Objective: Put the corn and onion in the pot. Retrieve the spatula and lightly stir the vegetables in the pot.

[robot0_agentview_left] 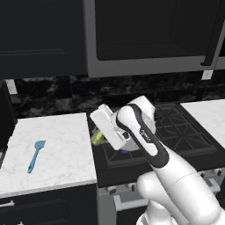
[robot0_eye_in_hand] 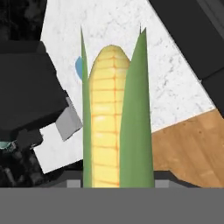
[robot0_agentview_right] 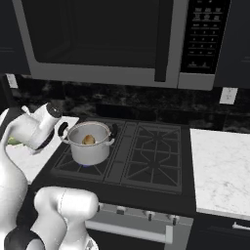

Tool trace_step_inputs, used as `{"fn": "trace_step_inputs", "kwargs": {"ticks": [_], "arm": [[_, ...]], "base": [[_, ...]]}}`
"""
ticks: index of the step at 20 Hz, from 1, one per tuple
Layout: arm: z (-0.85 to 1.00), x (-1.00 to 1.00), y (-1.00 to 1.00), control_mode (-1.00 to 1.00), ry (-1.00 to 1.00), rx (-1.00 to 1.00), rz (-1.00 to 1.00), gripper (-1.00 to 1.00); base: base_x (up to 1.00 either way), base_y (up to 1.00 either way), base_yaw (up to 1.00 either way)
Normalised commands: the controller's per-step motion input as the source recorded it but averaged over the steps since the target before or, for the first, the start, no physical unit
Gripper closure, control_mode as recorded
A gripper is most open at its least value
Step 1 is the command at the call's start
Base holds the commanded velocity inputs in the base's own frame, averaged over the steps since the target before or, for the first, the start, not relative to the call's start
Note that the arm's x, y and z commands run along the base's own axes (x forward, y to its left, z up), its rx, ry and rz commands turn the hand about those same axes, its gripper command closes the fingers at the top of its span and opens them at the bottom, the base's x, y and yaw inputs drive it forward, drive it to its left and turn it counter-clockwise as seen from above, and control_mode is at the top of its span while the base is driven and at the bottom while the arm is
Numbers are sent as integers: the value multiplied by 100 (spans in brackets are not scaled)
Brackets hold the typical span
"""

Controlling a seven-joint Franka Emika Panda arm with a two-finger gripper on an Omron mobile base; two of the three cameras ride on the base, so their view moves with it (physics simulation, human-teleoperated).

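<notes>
1. The corn (robot0_eye_in_hand: 114, 118) is seen upright in the hand view, its yellow kernels framed by two long green husk leaves, rising straight from between the jaws.
2. The jaws are closed on the corn's lower end, part-way open around it; the fingertips themselves are hidden behind the cob and husk.
3. In the left base view the gripper (robot0_agentview_left: 102, 134) is seen at the left edge of the stove (robot0_agentview_left: 176, 127), just beside the edge of the white marble table (robot0_agentview_left: 57, 145), with a bit of yellow-green corn showing below the white hand.
4. The pot (robot0_agentview_right: 89, 144) is seen on the stove's front left burner in the right base view, upright, with its two dark handles out to the sides.
5. The onion (robot0_agentview_right: 88, 140) is seen lying inside the pot, a golden-brown ball against the steel wall.
6. The corn is held apart from the pot, to its left, and it is not inside it.
7. The spatula (robot0_agentview_left: 36, 155) is seen lying flat on the white table, well apart from the gripper, its blade pointing away from the front edge and its handle toward it.
8. A microwave (robot0_agentview_right: 102, 39) is seen hanging above the stove.
</notes>
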Motion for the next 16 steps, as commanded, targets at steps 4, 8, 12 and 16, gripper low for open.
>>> {"fn": "trace_step_inputs", "kwargs": {"ticks": [4, 8, 12, 16], "arm": [[100, 0, -100, -100, 25, 57, -12, 100], [94, 10, -96, -100, 36, 47, -18, 100], [68, 31, -94, -100, 42, 36, -20, 100], [0, 51, -90, -100, 32, 32, -7, 100]], "base": [[0, 0, 0], [0, 0, 0], [0, 0, 0], [0, 0, 0]]}}
